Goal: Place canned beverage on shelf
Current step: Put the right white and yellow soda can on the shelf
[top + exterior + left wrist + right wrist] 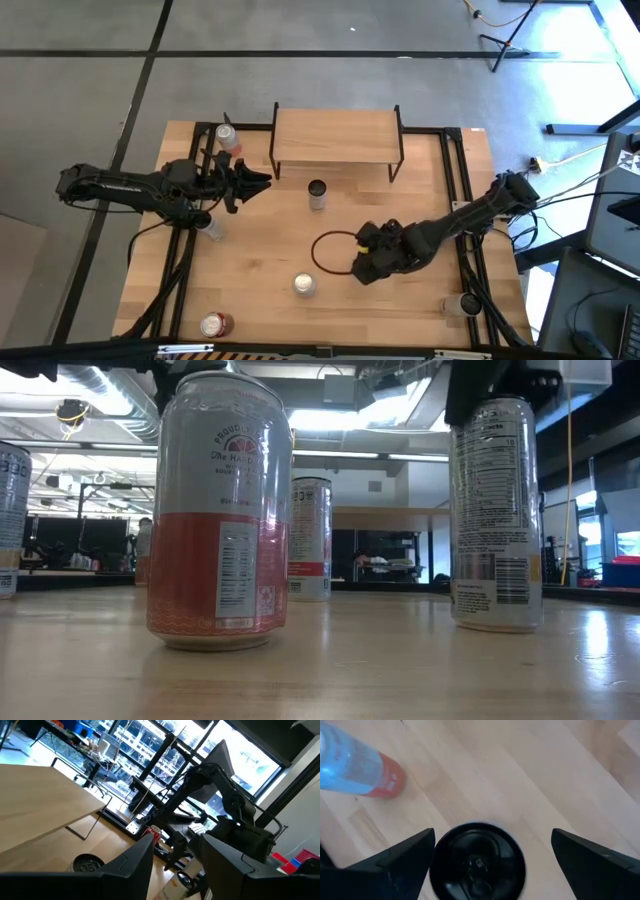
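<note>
While both hands stand empty, no can is on the shelf point(337, 137).
High view: right hand point(362, 266), fingers apart, near a silver-topped can point(304, 285). Right wrist view: a black can point(477, 861) sits between its fingers; centre, descend squarely. Left hand point(262, 181), part-open, waits beside the shelf.

Overhead and table-level cameras share the table point(260, 250).

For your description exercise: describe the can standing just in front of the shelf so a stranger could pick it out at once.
Start at the shelf, the small wooden rack at the table's far edge. Just in front of it, slightly left of its middle, stands one upright can. It stands alone with a dark top.
</note>
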`<action>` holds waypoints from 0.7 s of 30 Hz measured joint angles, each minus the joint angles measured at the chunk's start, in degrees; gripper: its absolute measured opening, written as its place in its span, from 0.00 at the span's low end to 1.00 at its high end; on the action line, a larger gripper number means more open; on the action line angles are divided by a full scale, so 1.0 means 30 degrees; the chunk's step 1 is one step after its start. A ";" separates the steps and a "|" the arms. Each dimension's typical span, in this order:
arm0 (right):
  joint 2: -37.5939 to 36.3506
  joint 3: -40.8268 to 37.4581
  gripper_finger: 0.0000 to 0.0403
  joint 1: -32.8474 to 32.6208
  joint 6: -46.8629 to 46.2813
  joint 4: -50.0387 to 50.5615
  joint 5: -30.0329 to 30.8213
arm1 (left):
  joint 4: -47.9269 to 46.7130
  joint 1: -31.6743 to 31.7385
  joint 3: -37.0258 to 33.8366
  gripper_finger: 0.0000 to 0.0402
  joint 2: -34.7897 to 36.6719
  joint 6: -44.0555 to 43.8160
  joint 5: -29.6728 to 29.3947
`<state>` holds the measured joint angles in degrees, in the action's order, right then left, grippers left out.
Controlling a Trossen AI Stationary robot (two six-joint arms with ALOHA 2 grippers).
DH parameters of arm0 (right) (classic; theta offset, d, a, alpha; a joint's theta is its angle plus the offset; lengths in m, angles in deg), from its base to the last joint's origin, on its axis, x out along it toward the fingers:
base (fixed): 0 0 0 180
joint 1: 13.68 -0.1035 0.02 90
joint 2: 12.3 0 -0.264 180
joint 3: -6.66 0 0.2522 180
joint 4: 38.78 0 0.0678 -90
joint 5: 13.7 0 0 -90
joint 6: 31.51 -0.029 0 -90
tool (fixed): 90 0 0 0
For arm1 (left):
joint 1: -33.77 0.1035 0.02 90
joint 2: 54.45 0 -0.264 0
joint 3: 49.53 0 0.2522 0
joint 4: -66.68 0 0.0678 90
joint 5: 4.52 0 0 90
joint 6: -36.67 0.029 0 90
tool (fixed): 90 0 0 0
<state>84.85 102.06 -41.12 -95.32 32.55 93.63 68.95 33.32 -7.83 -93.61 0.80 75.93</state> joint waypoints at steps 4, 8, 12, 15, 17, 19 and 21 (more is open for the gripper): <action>0.0403 0.0000 0.95 0.0019 0.0384 -0.0151 -0.0457 | 0.0029 0.0002 0.0000 0.39 0.0000 0.0000 -0.0006; 0.0419 0.0000 0.83 0.0022 0.0996 -0.0023 -0.0976 | -0.0015 0.0000 0.0000 0.39 0.0000 0.0002 -0.0006; 0.0367 0.0007 0.59 0.0022 0.2095 0.0376 -0.1355 | -0.0015 -0.0002 0.0000 0.39 0.0000 0.0009 -0.0006; 0.0228 0.0027 0.55 0.0029 0.4134 0.0355 -0.1571 | -0.0015 0.0002 0.0000 0.39 0.0000 0.0073 -0.0006; 0.0024 -0.0007 0.55 0.0036 0.6394 0.0476 -0.1944 | -0.0015 -0.0003 0.0000 0.39 0.0000 0.0077 0.0002; -0.0356 -0.0017 0.55 0.0029 0.9596 0.0546 -0.2565 | -0.0022 -0.0003 0.0000 0.39 0.0000 0.0078 0.0002; -0.0733 -0.0012 0.55 0.0029 1.2832 0.0476 -0.3189 | -0.0022 0.0001 0.0000 0.39 0.0000 0.0103 0.0001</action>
<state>82.65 102.03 -41.03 -56.82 33.98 84.06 68.88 33.32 -7.83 -93.61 1.11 75.93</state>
